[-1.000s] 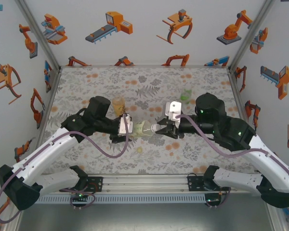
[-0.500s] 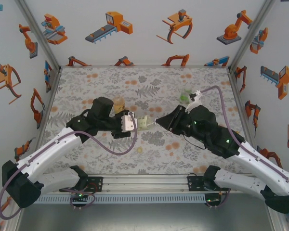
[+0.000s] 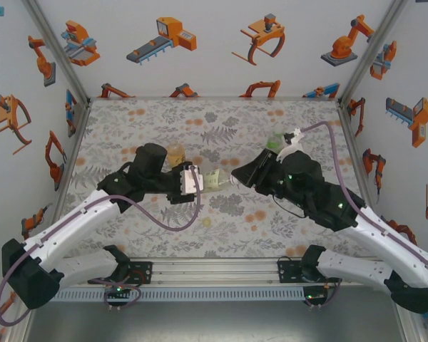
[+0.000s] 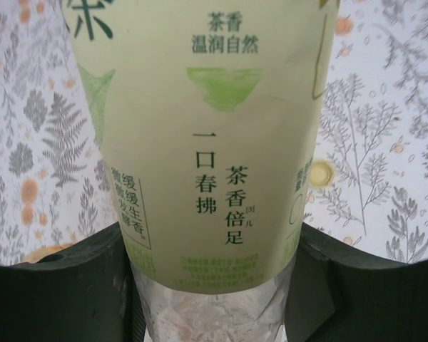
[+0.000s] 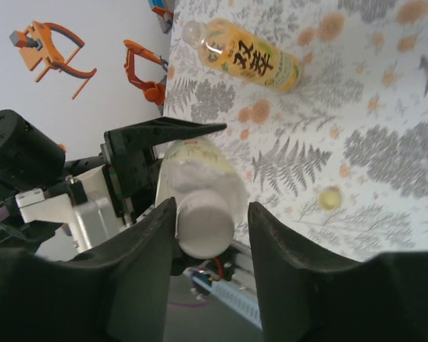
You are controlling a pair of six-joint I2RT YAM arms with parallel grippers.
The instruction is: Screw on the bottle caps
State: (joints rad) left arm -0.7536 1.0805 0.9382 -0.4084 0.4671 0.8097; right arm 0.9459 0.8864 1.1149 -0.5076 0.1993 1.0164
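Item 1: pale yellowish bottle [image 4: 217,142], pale green label, dark green print. 茶香 stands above 温润自然 at the top. Below a bowl drawing, 一口春拂 and 茶香倍足 run in vertical columns (the small side print is too fine to read).
Item 2: amber bottle [image 5: 246,60], yellow label, two large dark characters, apparently 双萃.

Pale bottle [image 3: 212,180] raised, lying sideways, white cap [image 5: 203,226] on its mouth. Amber bottle [image 3: 175,154] and green bottle [image 3: 274,142] sit farther back. Yellow cap [image 5: 329,198] loose on table [image 3: 128,121].
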